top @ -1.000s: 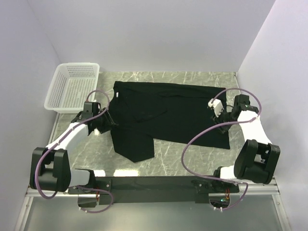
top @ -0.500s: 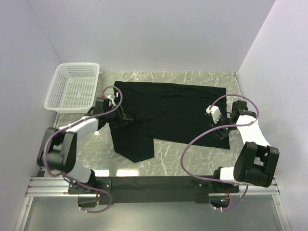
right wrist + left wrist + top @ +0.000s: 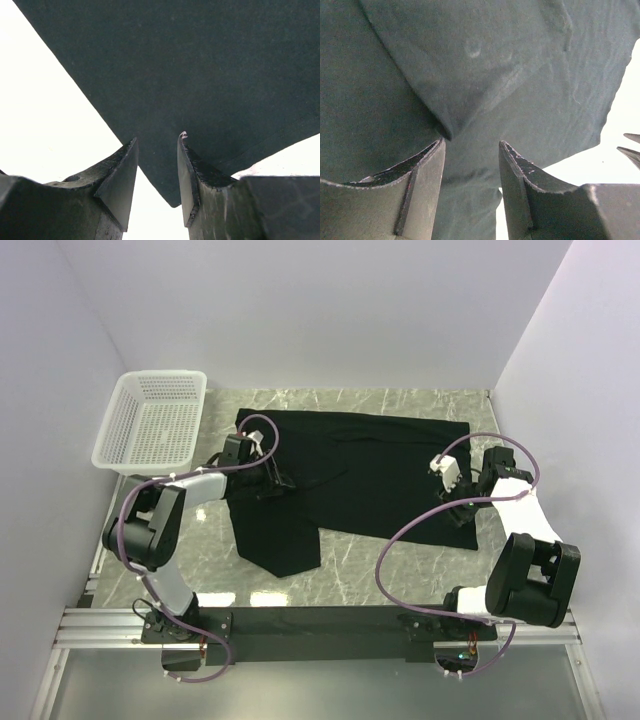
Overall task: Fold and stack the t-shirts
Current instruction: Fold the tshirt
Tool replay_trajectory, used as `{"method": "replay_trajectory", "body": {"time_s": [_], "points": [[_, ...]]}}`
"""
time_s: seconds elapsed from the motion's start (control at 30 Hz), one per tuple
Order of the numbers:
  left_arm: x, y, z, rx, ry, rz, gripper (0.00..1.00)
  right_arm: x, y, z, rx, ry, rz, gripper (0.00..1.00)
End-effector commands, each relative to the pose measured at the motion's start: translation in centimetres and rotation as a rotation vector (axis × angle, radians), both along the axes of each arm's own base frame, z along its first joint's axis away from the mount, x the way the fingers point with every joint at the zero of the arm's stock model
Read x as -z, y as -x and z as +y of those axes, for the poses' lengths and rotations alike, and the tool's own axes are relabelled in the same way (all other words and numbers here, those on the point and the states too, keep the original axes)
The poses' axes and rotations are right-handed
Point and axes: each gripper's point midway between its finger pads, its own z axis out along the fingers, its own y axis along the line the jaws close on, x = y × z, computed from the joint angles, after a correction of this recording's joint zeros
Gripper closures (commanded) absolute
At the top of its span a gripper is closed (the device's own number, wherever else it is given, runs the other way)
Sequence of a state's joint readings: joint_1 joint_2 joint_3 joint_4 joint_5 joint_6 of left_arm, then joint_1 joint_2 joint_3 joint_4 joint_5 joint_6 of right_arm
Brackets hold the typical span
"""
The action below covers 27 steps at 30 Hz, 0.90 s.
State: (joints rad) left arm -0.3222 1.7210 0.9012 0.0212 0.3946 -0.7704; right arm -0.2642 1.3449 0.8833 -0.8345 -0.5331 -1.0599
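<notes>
Black cloth of the t-shirt lies spread flat on the marble table, and a gripper sits low over each end, probably so both can lift it together for a fold. The left gripper is over a crease near the left side, the right gripper over the near right corner (both with jaws parted, nothing pinched). A white basket stands near the shirt's left end, apart from it and out of the way.

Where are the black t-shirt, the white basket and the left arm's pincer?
black t-shirt [image 3: 390, 465], top view, middle of its body.
white basket [image 3: 165, 375], top view, far rim.
left pincer [image 3: 470, 144], left wrist view, gap between its fingertips.
</notes>
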Motion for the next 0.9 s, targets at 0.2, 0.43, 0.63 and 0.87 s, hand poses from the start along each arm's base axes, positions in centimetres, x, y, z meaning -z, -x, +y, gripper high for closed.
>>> {"method": "replay_trajectory", "body": {"time_s": [0.2, 0.43, 0.63, 0.87], "points": [[-0.1, -2.2, -0.2, 0.003, -0.134, -0.105, 0.49, -1.3, -1.3, 0.5, 0.000, -0.029, -0.045, 0.56], [0.3, -2.0, -1.6, 0.035, -0.113, -0.091, 0.57, -1.4, -1.4, 0.3, 0.006, -0.024, -0.044, 0.56], [-0.1, -1.1, -1.8, 0.035, -0.090, -0.072, 0.65, -1.6, -1.4, 0.4, 0.004, -0.023, -0.055, 0.56], [-0.8, -0.6, -2.2, 0.027, -0.048, -0.051, 0.85, -1.7, -1.4, 0.4, 0.001, -0.023, -0.060, 0.56]]}}
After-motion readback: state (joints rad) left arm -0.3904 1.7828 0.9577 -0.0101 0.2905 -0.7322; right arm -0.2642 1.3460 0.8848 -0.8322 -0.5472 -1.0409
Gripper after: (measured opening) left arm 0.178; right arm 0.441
